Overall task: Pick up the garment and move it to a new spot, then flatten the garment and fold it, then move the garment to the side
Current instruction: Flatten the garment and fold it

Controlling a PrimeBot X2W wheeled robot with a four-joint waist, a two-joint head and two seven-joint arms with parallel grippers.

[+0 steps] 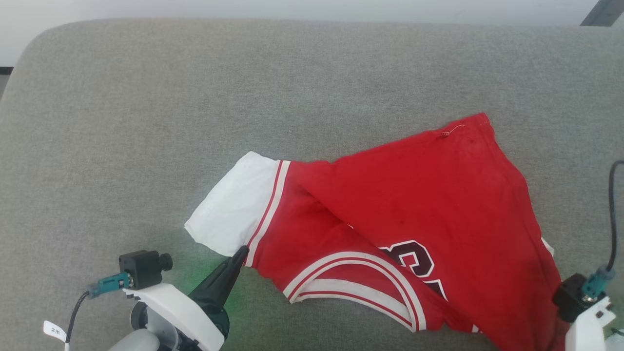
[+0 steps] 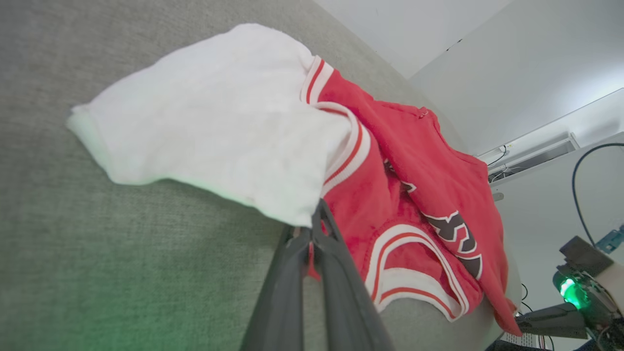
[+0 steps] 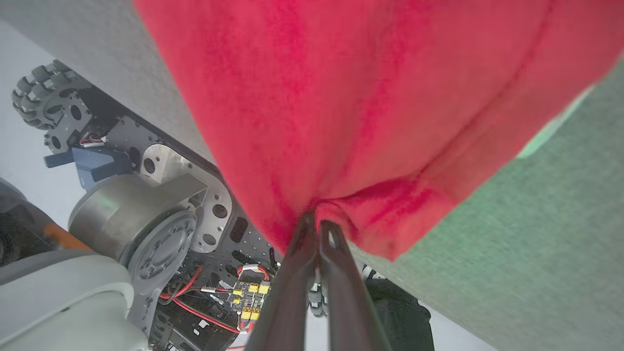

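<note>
The red garment (image 1: 419, 195) lies crumpled on the grey cushion (image 1: 195, 97), its white sleeve spread out at the left and part of the black number facing up. My left gripper (image 1: 241, 253) is shut on the garment's near left edge, where sleeve meets striped trim (image 2: 341, 161). In the left wrist view that gripper (image 2: 314, 219) pinches the cloth. My right gripper (image 3: 317, 222) is shut on a bunched red fold of the garment (image 3: 365, 97) at the cushion's front right edge. In the head view the right wrist (image 1: 585, 302) sits at the lower right, fingers out of view below the picture's edge.
The cushion's front edge runs close behind both grippers. Below it the right wrist view shows my wheeled base (image 3: 146, 204) with wiring and an omni wheel (image 3: 48, 102). Bare grey cushion stretches to the left and far side of the garment.
</note>
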